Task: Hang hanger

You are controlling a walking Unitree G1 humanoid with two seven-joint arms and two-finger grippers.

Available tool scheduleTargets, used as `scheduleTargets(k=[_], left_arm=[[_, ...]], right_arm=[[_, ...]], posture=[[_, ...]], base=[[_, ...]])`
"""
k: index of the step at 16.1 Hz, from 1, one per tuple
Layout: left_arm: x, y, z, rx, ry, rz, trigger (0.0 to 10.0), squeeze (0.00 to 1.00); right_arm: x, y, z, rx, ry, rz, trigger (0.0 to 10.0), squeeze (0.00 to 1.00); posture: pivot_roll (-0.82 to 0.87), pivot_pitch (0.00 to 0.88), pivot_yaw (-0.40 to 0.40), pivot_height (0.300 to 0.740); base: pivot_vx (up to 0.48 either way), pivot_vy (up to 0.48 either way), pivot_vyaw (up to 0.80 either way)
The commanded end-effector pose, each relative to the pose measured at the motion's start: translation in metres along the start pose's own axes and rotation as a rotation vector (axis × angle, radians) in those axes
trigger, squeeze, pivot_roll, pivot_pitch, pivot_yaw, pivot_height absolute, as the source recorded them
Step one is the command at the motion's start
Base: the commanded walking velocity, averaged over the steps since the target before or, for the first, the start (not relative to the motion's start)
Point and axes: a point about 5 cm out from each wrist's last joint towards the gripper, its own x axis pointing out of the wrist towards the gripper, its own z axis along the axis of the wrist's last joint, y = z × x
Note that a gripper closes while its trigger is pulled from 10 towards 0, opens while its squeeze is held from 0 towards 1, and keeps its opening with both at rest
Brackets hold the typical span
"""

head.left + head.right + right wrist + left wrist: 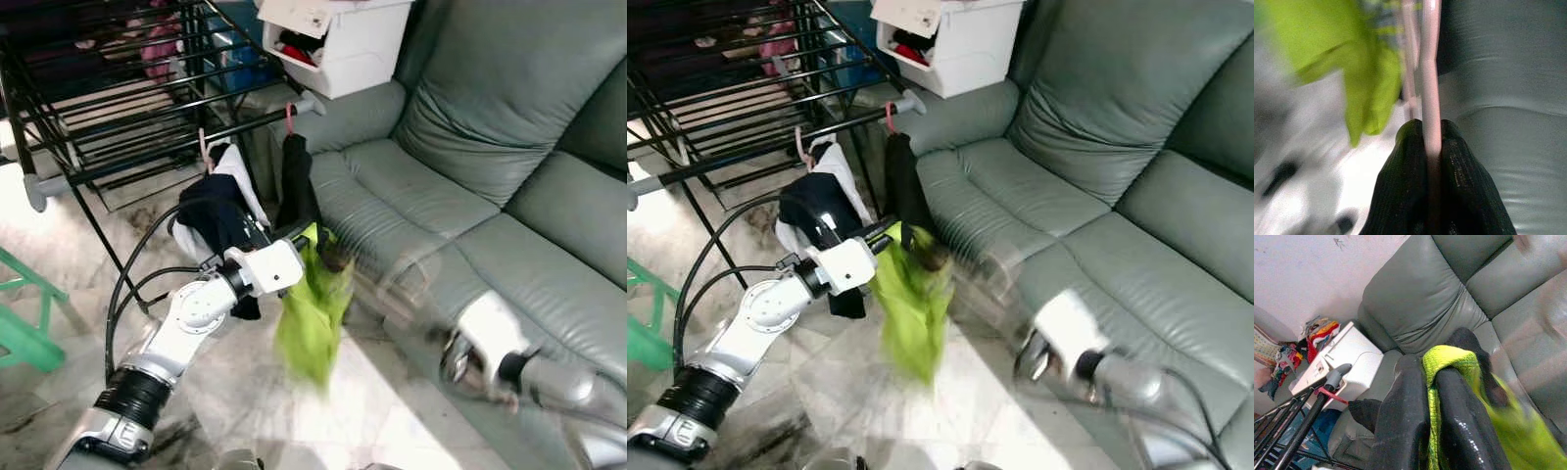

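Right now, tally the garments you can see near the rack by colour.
Lime green, held in the left tool: 1
Black, hanging on the rail: 1
Navy and white, hanging on the rail: 1
Total: 3

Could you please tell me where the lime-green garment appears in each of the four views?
Left eye: green garment, centre, hanging below the left gripper.
Right eye: centre-left.
Left wrist: pinched between the black fingers.
Right wrist: blurred, upper left.
Shared landmark: grey sofa.
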Motion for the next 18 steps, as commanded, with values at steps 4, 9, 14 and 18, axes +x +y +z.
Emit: scheduleTargets(k=[4,9,14,18], left_arm=[[0.004,0.008,0.011,0.013,-0.056,0.036,10.0,0.0],[0.021,-0.03,0.032,-0.072,-0.134,-0.068,10.0,0.0],[0.025,-0.023,0.035,-0.066,-0.143,-0.03,10.0,0.0],[0.022,-0.025,0.032,-0.074,-0.126,-0.032,10.0,0.0]], right_arm=[[0.002,-0.032,0.017,0.202,-0.156,-0.258,10.0,0.0],[0.032,-0.012,0.072,0.858,-0.487,-0.19,10.0,0.0],[0.042,0.047,0.045,0.734,-0.123,0.05,10.0,0.0],[0.006,-0.019,-0.009,0.903,-0.002,-0.664,10.0,0.0]], posture=[[-0.07,0.0,0.008,0.74],[-0.07,0.0,0.001,0.74],[-0.07,0.0,-0.009,0.74],[-0.08,0.0,-0.001,0.74]], base=[[0.0,0.0,0.0],[0.0,0.0,0.0],[0.0,0.0,0.0],[0.0,0.0,0.0]])
